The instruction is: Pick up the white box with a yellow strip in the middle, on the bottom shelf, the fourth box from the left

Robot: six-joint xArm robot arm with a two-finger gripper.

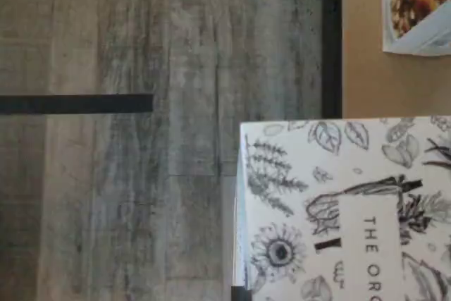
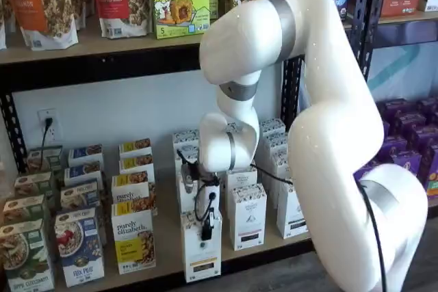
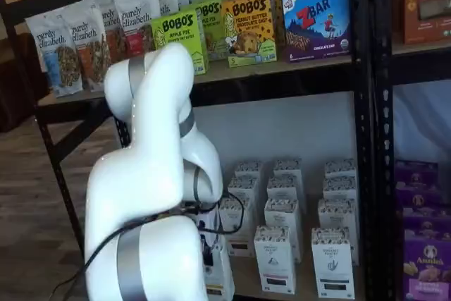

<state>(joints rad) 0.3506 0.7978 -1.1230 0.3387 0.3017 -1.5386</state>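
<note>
The arm has reached down to the front of the bottom shelf [image 2: 164, 241], and the gripper [image 2: 205, 227] hangs right over the front carton of a row of white boxes, just right of the "purely elizabeth" box [image 2: 134, 239]. That carton, the white box [image 2: 201, 251], hangs upright just past the shelf's front edge with the gripper's black parts and cable across its top and face. Its yellow strip shows low on its face, so taking it for the target rests on that as well as on its place in the row. The wrist view shows the illustrated top of a white carton [image 1: 345, 209] close under the camera, with shelf board and floor beside it, which fits a gripper set just above or at the box. The fingers are already closed on the carton, though they show side-on, with no gap to read. The box looks to be held up off the board, out past its front edge. So the approach seems done; the carton is grasped, lifted and drawn out of its row, and carrying it away remains.
</note>
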